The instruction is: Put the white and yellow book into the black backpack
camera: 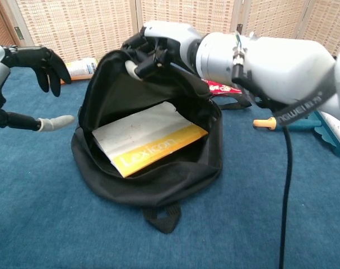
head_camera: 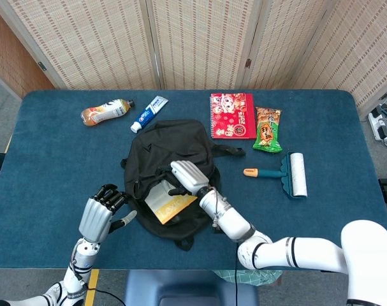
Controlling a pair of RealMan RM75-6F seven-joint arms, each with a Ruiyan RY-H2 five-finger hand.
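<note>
1. white and yellow book point(camera: 150, 143) lies flat inside the open mouth of the black backpack point(camera: 158, 185), yellow band toward the table's front edge, the word "lexicon" readable on it; part of the white cover is under the bag's upper flap.
2. black backpack sits around the middle of the blue table point(head_camera: 53, 166), nearer the front edge, opening gaping toward the robot.
3. right hand point(head_camera: 188, 176) grips the upper rim of the bag's opening, fingers curled over the fabric and holding the flap up above the book.
4. left hand point(head_camera: 104, 213) hangs just left of the bag, not touching it; fingers spread apart, holding nothing.
5. back edge, left to right: orange drink bottle point(head_camera: 105, 112) on its side, toothpaste tube point(head_camera: 148, 113), red notebook point(head_camera: 233, 115), snack packet point(head_camera: 268, 129).
6. toward the right edge: lint roller point(head_camera: 289, 173), white roll, teal frame, orange-tipped handle pointing at the bag.
</note>
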